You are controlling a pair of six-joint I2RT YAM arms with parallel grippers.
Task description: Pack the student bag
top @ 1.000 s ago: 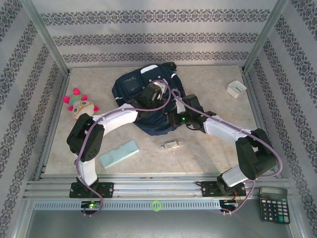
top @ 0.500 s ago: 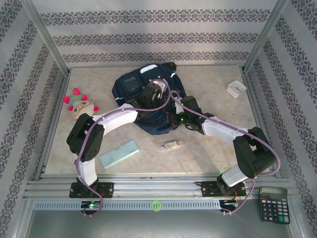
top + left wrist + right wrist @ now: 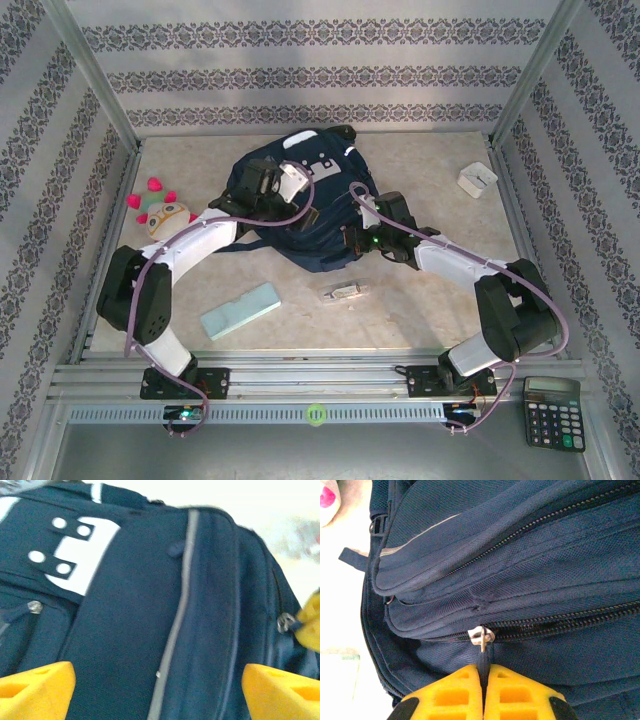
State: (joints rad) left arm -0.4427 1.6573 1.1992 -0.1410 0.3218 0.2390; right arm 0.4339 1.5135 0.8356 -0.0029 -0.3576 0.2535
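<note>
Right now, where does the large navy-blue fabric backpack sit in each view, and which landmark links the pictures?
Top external: backpack at centre-back of the table, both arms over it.
Left wrist: its front panel lies beyond the open left gripper.
Right wrist: its zippered side; right gripper shut on the dark zipper pull, bottom centre.
Landmark: reflective stripe, both wrist views; white dotted patch, top and left wrist.

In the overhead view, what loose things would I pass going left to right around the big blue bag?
Plush toy → pale green block → small clear packet → white box → calculator.
</note>
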